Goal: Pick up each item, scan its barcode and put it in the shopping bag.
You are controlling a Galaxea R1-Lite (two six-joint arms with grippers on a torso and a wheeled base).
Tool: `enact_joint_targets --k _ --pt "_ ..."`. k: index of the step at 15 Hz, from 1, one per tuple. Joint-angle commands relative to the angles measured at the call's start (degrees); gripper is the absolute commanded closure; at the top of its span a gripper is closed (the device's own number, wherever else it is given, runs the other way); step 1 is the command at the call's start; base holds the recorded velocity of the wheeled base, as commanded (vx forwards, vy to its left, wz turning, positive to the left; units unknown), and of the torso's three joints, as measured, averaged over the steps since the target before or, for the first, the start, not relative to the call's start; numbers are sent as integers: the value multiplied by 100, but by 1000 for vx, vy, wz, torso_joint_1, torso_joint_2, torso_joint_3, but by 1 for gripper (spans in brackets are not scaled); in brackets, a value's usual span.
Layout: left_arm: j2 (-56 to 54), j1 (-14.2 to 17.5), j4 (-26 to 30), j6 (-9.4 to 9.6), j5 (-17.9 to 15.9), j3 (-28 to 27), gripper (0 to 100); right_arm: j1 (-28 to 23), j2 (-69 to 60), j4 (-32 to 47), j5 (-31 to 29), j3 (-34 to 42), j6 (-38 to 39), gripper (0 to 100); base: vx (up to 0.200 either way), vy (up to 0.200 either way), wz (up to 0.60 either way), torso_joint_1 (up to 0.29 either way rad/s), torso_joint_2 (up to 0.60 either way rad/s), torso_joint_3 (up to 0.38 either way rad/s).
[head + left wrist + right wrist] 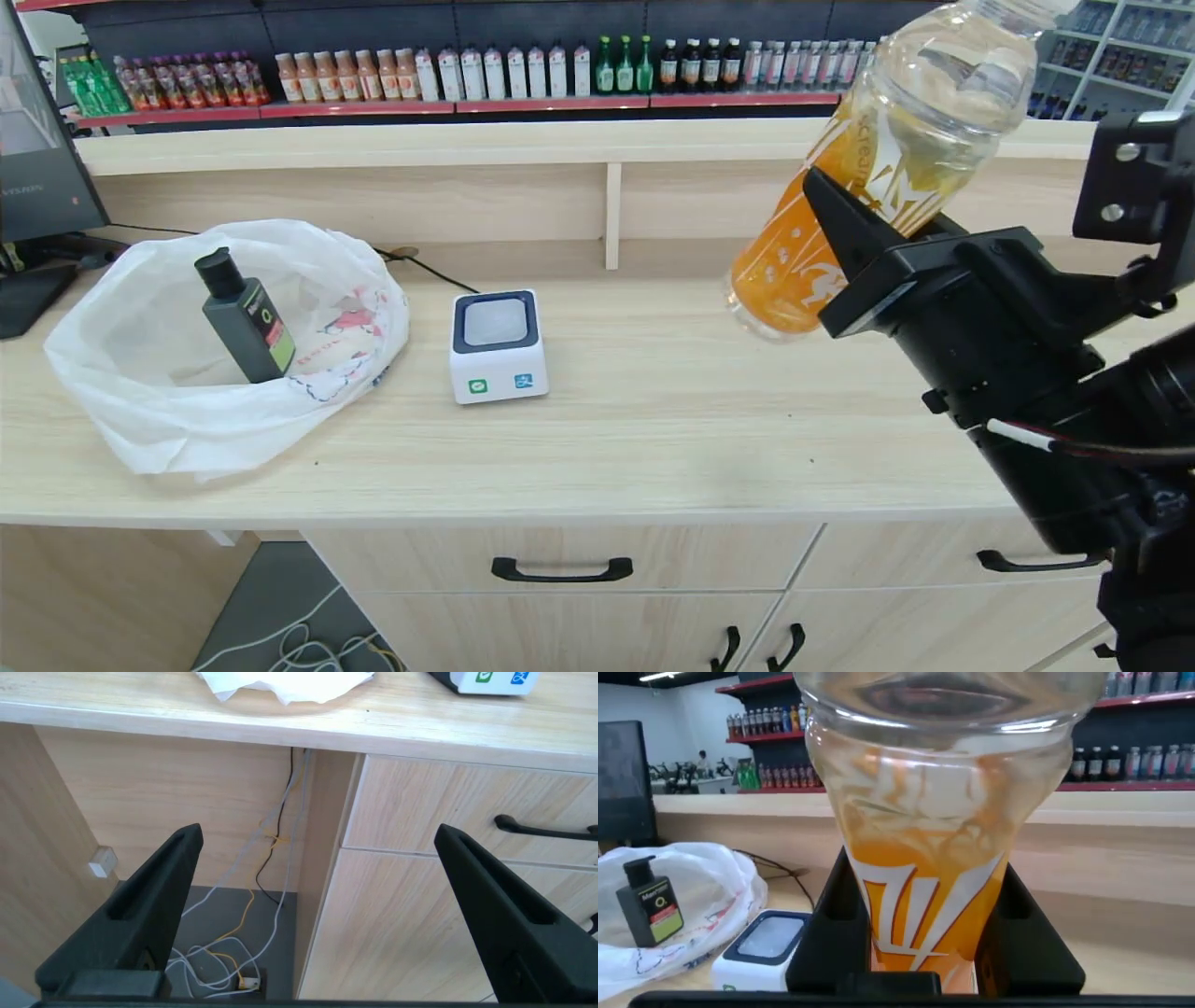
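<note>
The left gripper (pixel 318 840) is held spread wide below the counter (pixel 653 420) edge, before the drawers (pixel 448 812). The orange drink bottle (pixel 896 159) is clamped, tilted, in the right gripper (pixel 864 233) above the counter's right side. Farther left the scanner (pixel 497 343) is set, beside the shopping bag (pixel 140 401), in which a dark bottle (pixel 245 317) is stood upright.

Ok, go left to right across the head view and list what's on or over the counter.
Monitor → shopping bag, with a dark bottle standing in it → scanner → orange drink bottle, held above the counter in the right gripper.
</note>
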Motion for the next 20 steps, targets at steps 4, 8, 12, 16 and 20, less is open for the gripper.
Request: enact_joint_targets --k 4,8,12,16,20 --pt "-2 1 0 -2 3 0 0 -887 275 -6 796 56 812 100 0 0 0 0 0 0" --pt "-2 1 0 -2 3 0 0 -1247 284 -6 919 530 1304 100 0 0 0 0 0 0" --pt "-2 1 0 -2 3 0 0 -1283 416 -6 910 548 1348 100 0 0 0 0 0 0" --pt "-2 1 0 -11 3 0 0 -1283 486 -6 928 346 1392 100 0 0 0 0 0 0" --pt "-2 1 0 -11 3 0 0 -1283 486 -6 981 284 1445 100 0 200 0 1 4 1"
